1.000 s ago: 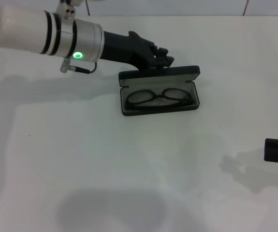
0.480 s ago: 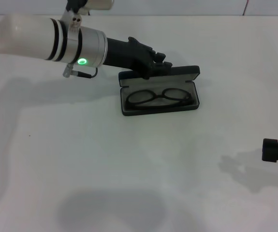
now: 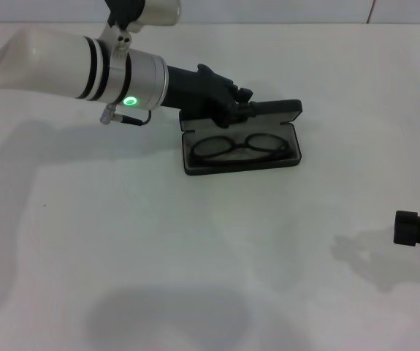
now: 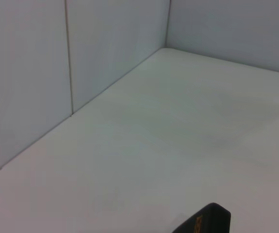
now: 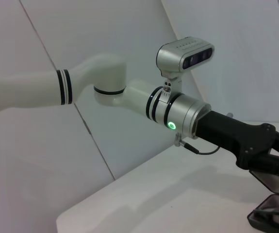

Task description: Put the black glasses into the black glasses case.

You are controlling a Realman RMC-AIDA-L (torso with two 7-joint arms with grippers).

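The thin black wire-framed glasses (image 3: 242, 146) lay inside the flat black hinged glasses case (image 3: 195, 167), far centre. The left gripper (image 3: 250, 107) sat at the raised lid; its finger state could not be told. A skewed push might slide the case. The right gripper (image 3: 418, 232) was parked near right.

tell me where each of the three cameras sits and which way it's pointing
Head view: on the robot's head, looking forward and down at the table; the black glasses lie in the open black glasses case, the left claw is at its lid, and the right claw sits at the table's right edge.
Left wrist view: on the left wrist, facing the wall; only a case corner shows.
Right wrist view: on the right wrist, facing the left arm.
Shared: all three show the case.
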